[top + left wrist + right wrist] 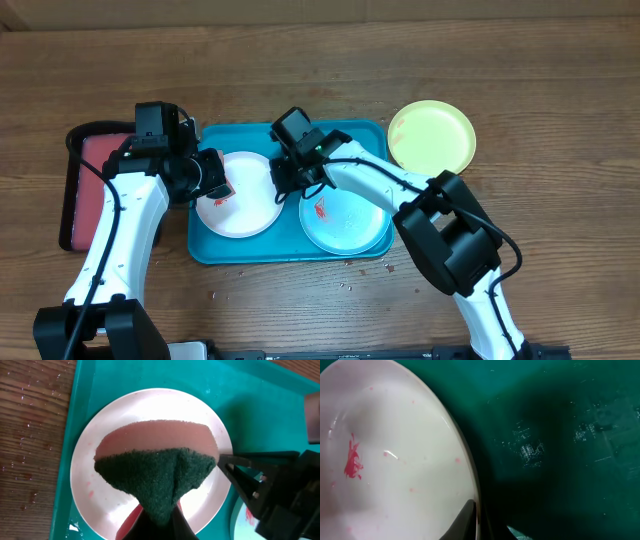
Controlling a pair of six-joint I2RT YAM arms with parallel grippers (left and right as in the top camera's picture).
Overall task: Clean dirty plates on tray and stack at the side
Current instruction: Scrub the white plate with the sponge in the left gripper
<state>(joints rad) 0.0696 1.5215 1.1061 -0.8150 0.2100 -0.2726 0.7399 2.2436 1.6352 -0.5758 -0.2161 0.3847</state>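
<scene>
Brown wood-grain table (300, 60), speckled with small droplets.

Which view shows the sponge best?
Left wrist: the sponge, green face and pink body, fills the frame over the white plate. Overhead shows only a reddish bit at the left claw; right wrist shows none.

Glossy plate (150, 405), smooth plastic tray (250, 400), rough-fibred sponge (155, 480), grained wooden table (30, 420).
</scene>
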